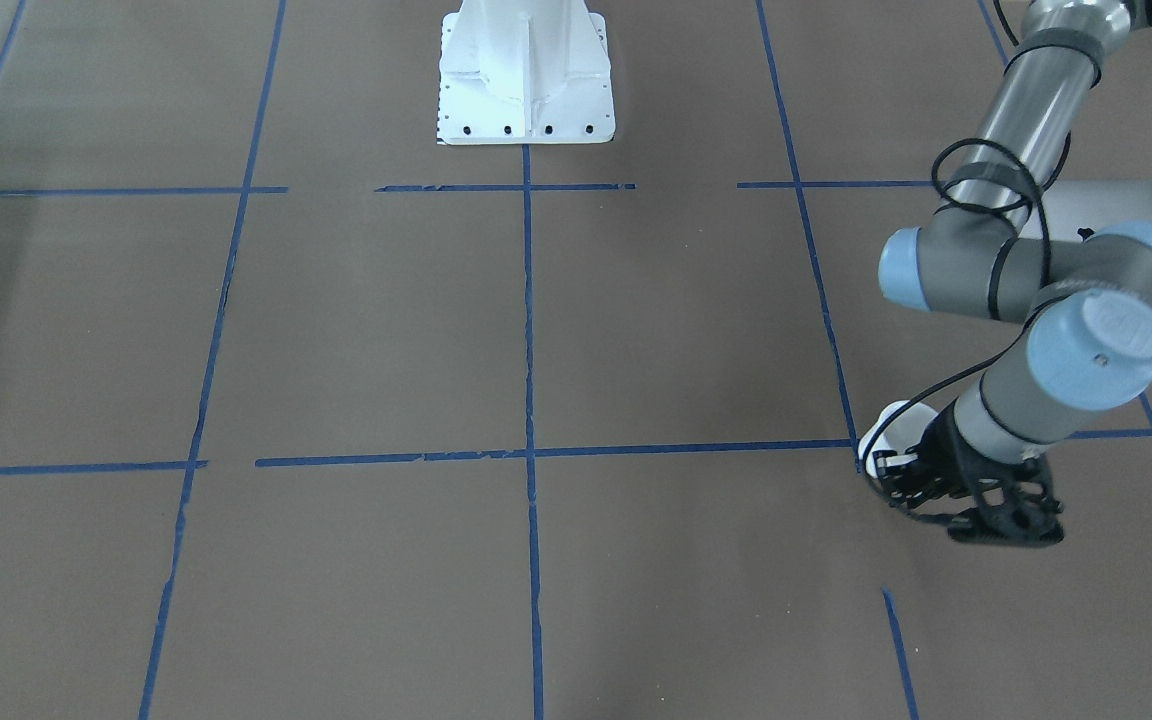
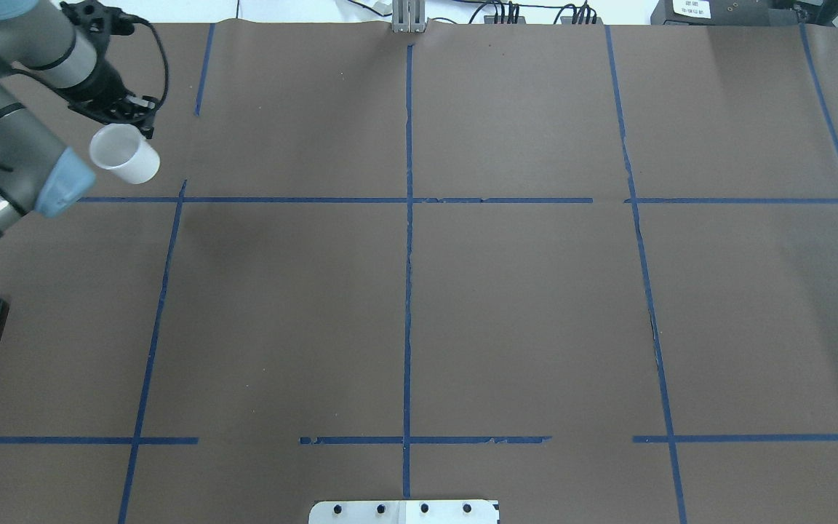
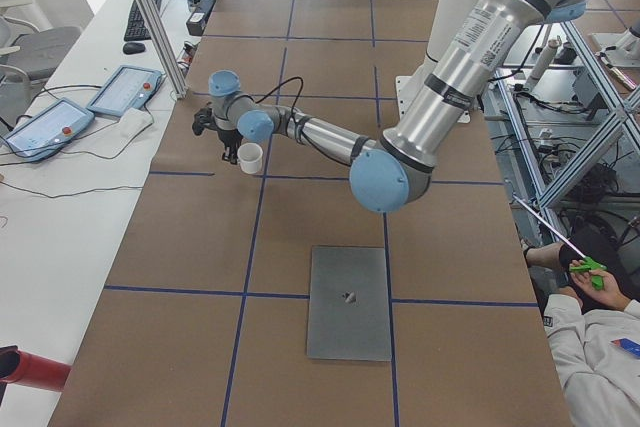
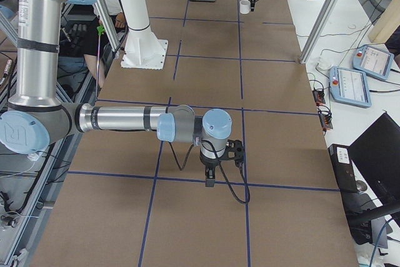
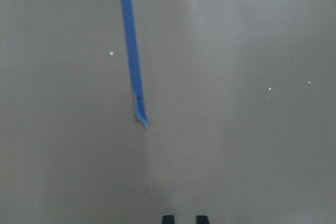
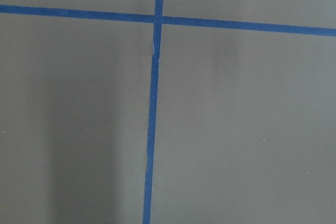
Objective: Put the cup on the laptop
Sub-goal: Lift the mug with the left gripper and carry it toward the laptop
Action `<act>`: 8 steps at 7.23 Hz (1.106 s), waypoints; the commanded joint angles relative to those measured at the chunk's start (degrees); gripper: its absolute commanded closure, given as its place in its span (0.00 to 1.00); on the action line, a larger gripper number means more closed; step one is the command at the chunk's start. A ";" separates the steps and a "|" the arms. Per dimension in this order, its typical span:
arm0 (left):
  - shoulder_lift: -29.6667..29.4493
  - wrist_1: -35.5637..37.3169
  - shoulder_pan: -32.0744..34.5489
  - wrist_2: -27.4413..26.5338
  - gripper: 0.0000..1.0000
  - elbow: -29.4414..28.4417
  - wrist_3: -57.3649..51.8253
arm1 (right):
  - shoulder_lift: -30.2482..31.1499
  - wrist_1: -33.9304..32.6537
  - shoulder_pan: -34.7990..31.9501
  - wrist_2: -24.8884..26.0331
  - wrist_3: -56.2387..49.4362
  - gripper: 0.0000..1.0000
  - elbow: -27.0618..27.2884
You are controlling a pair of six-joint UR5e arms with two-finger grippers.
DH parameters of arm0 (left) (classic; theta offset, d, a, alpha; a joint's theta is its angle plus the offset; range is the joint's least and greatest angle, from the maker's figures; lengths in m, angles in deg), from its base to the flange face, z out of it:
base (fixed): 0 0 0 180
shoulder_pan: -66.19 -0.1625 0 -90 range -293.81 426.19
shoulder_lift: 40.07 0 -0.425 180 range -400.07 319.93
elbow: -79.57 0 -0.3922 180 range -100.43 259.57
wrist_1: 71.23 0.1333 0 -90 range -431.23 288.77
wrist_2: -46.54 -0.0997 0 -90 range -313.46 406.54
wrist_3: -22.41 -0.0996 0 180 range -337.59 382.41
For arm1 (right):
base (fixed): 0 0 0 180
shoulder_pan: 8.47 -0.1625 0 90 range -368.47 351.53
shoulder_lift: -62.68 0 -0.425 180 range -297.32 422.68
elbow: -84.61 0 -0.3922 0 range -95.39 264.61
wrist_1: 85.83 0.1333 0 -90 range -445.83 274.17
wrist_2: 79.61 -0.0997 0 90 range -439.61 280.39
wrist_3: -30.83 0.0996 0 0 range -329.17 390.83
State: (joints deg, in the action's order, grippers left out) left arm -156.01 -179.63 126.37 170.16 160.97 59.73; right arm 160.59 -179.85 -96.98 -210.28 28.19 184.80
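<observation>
Jaws nearly closed, the left gripper (image 5: pixel 184 219) may or may not be pinching the cup (image 2: pixel 126 154) by its far edge, upright, ready for the laptop (image 3: pixel 345 327).

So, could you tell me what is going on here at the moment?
The left gripper is right beside the upright white cup at the far side of the table; I cannot tell whether it grips it. The laptop lies closed nearer the robot, nothing on it. The right gripper hangs elsewhere over the table.

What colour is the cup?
White; the cup shows best in the overhead exterior view.
</observation>
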 commanded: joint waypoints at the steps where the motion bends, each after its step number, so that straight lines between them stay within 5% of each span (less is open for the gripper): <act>1: 14.90 -0.22 3.17 2.13 1.00 10.25 -2.51 | 0.00 -0.03 0.00 -0.02 0.00 0.00 0.00; 4: 33.52 -1.62 11.00 5.57 1.00 13.69 -17.27 | 0.00 0.06 0.00 -0.02 0.00 0.00 0.00; 5: 40.99 -10.59 11.37 5.58 1.00 14.31 -17.02 | 0.00 -0.03 0.00 -0.02 0.00 0.00 0.00; 7: 45.01 -25.31 10.85 4.62 1.00 13.70 0.12 | 0.00 0.06 0.00 -0.02 0.00 0.00 0.00; 8: 48.67 -32.23 10.76 3.66 1.00 11.61 0.30 | 0.00 -0.03 0.00 -0.02 0.00 0.00 0.00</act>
State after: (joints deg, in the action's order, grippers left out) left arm -111.18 -203.24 137.31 174.83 174.29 55.79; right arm 160.59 -179.81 -96.98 -210.30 28.19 184.80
